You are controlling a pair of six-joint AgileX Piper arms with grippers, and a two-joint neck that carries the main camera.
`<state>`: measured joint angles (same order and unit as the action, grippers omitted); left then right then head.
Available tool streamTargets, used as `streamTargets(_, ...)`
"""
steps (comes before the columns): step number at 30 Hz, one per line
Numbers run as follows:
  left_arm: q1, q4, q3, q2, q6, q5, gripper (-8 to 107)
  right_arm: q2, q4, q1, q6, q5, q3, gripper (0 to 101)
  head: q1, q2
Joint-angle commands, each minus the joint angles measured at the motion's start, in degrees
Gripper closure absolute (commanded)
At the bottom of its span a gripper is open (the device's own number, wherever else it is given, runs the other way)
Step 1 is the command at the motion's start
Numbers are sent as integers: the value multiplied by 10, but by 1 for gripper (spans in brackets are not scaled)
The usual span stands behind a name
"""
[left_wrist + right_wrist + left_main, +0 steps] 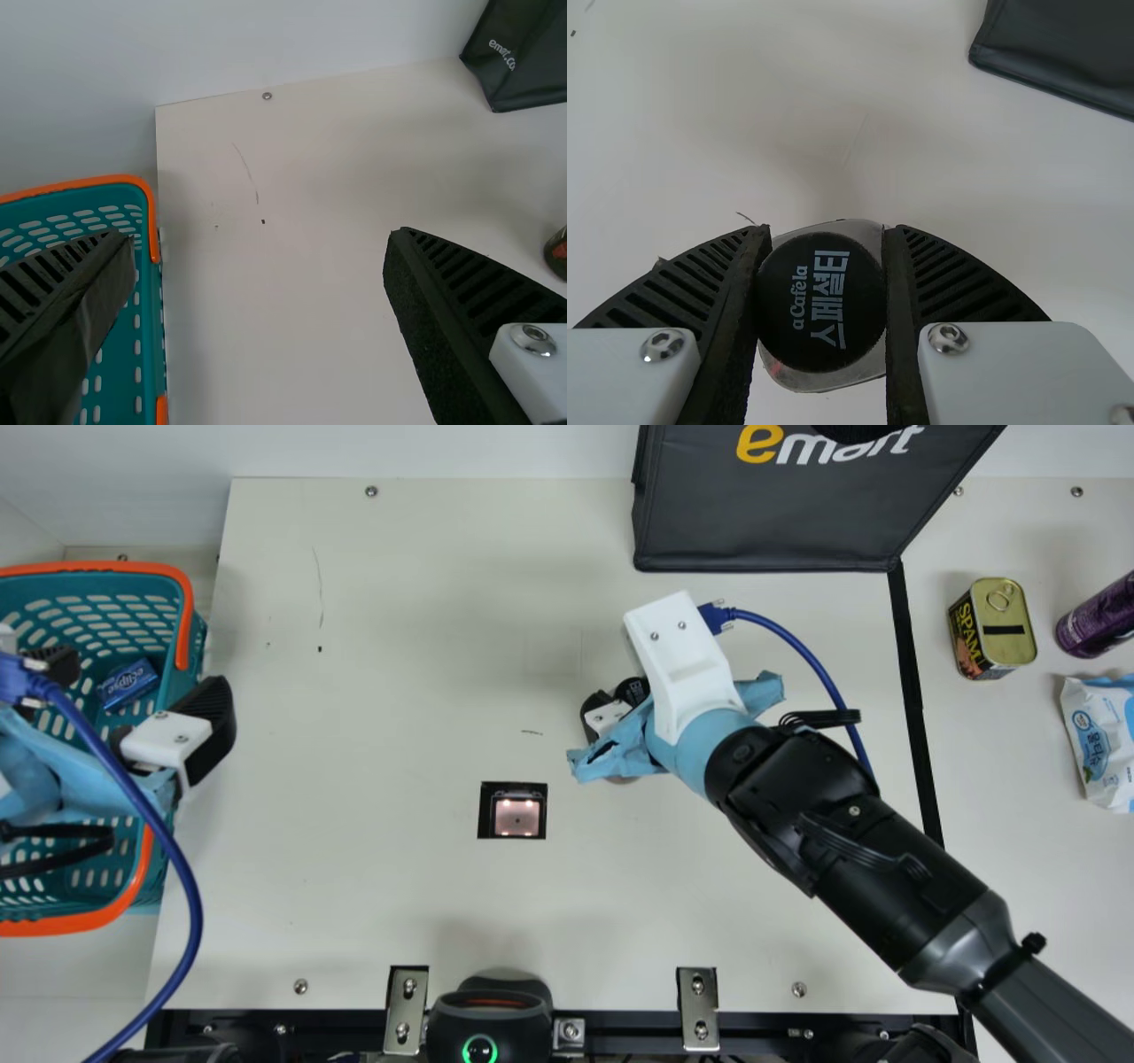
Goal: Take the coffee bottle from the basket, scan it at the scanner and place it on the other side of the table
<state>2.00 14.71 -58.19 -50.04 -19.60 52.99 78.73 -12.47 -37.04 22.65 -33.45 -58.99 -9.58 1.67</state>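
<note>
I have the cream tabletop (372, 895) spread beneath everything. My right arm (850, 833) slants across its right part, its wrist covering much of the coffee bottle (821, 301) in my main view. A black bag (771, 522) stands at the back edge, and the teal basket (190, 660) with its orange rim sits at the left. My left gripper (135, 691) is open over the basket, one finger reaching past the rim. Beyond the black stripe (917, 691), at the right, a white-and-blue packet (1099, 744), a purple container (1094, 620) and a yellow-topped tin (1010, 624) take up room near one another. My right gripper (604, 713) is closed on the coffee bottle near its cap, above the middle of the tabletop, near the scanner (516, 817). The bottle points cap up, its long axis roughly upright; I can't tell whether its base touches down. A small blue pack (129, 684) lies in the basket.
</note>
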Motion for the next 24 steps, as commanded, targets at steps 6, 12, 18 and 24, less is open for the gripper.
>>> streamTargets(6, 0, 0, 0, 0, 0, 0, 9, -12, 1, 4, -3, -36, -39, 101, 17, -1)
streamTargets(12, 0, 0, 0, 0, 0, 0, 9, -21, 4, 2, -12, -79, -78, 101, 17, 26)
streamTargets(18, 0, 0, 0, 0, 0, 0, 9, -31, 8, 16, -21, -108, -92, 101, 17, 106)
streamTargets(24, 0, 0, 0, 0, 0, 0, 9, -63, 36, 78, -54, -125, -74, 101, 17, 186)
